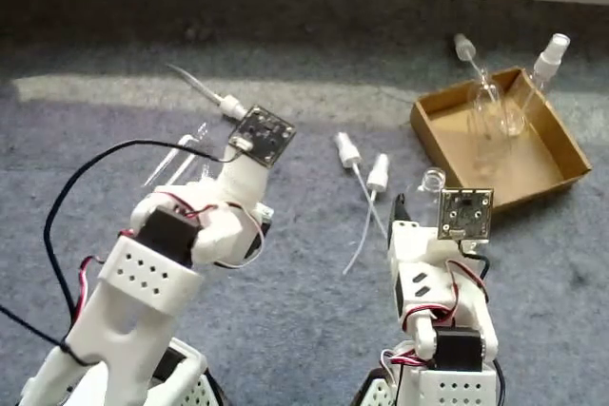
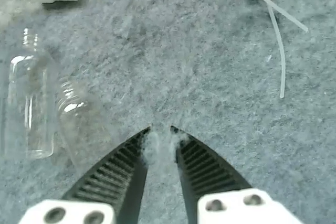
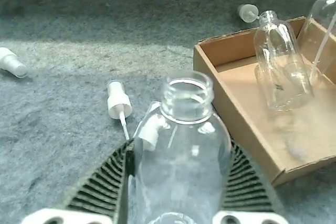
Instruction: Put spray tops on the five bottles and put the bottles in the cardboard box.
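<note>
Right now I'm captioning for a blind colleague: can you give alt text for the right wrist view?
The right claw grips a clear bottle with no top. Beyond it, a box holds two more bottles, and a spray top lies on the grey carpet.

Upper right: a cardboard box (image 1: 557,154) on grey carpet (image 1: 304,320), with two clear bottles (image 1: 487,106) leaning inside, only one spray top fitted. Two loose spray tops (image 1: 362,164) lie at centre, a third spray top (image 1: 231,105) upper left. The left arm (image 1: 181,235) stands lower left. The right arm (image 1: 442,273) stands lower right, with an uncapped bottle (image 1: 433,180) at its tip.
</note>
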